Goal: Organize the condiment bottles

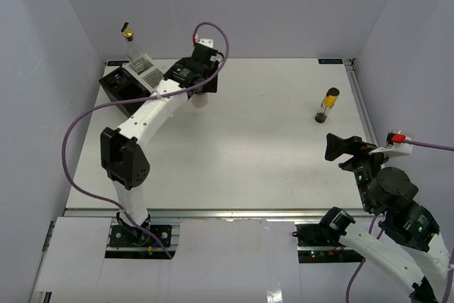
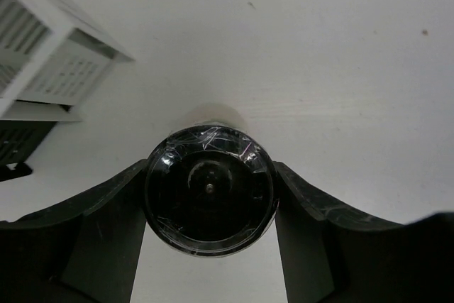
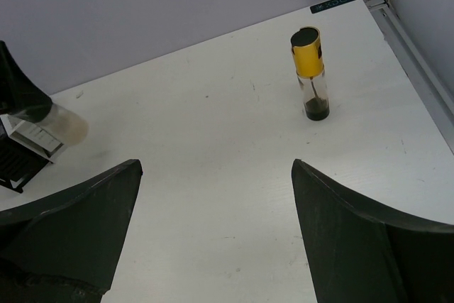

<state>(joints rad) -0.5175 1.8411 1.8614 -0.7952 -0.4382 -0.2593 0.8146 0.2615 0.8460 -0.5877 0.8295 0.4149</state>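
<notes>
slim black-capped bottle (image 3: 310,76), upright, far right; cream shaker (image 3: 62,127), far left (beside rack (image 3: 28,138)); right gripper (image 3: 216,168) fingers spread.

The left arm (image 1: 152,108) is built of white links and black joints, with a purple cable (image 1: 65,148) looped alongside. The right arm (image 1: 390,189) is mostly black, dotted with green lights (image 1: 418,228). The right gripper (image 3: 216,164) is fitted with broad matte black fingers (image 3: 362,239).

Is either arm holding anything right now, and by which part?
The left gripper clamps the cream shaker at its top, fingers on either side. The right gripper holds nothing.
</notes>
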